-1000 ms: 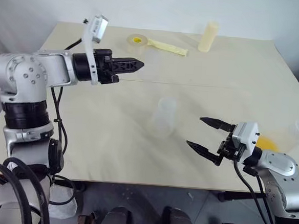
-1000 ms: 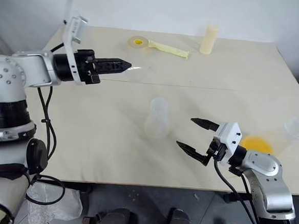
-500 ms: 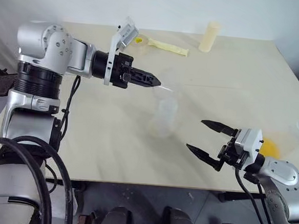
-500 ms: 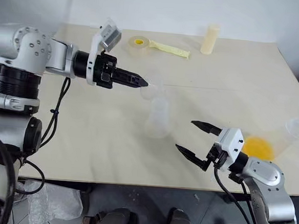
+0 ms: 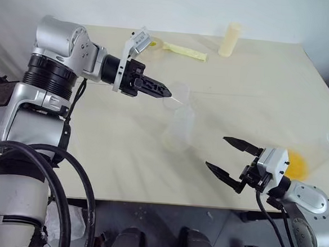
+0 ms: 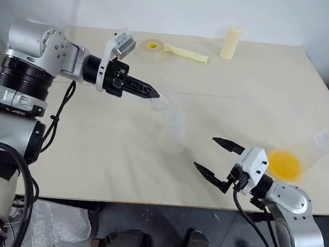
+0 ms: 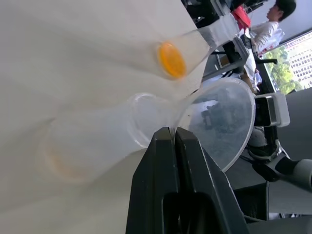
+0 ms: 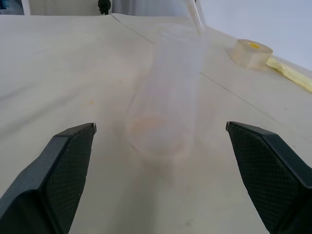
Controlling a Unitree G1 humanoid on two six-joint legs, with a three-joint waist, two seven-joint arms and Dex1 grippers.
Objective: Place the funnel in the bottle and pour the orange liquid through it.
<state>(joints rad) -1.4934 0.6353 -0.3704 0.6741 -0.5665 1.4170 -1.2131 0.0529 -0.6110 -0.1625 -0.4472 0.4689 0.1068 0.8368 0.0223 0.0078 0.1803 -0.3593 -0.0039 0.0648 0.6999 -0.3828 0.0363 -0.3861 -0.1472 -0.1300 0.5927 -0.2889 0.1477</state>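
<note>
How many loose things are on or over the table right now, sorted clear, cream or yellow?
Clear: 3, namely the funnel held over the bottle, and the upright cup with the orange liquid.
Cream: 1, the cylinder.
Yellow: 2, the tape roll and the tape strip.
Total: 6.

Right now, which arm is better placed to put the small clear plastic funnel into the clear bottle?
Left. The left gripper is shut on the small clear plastic funnel, just above the clear bottle. The right gripper is open, off to the side.
</note>
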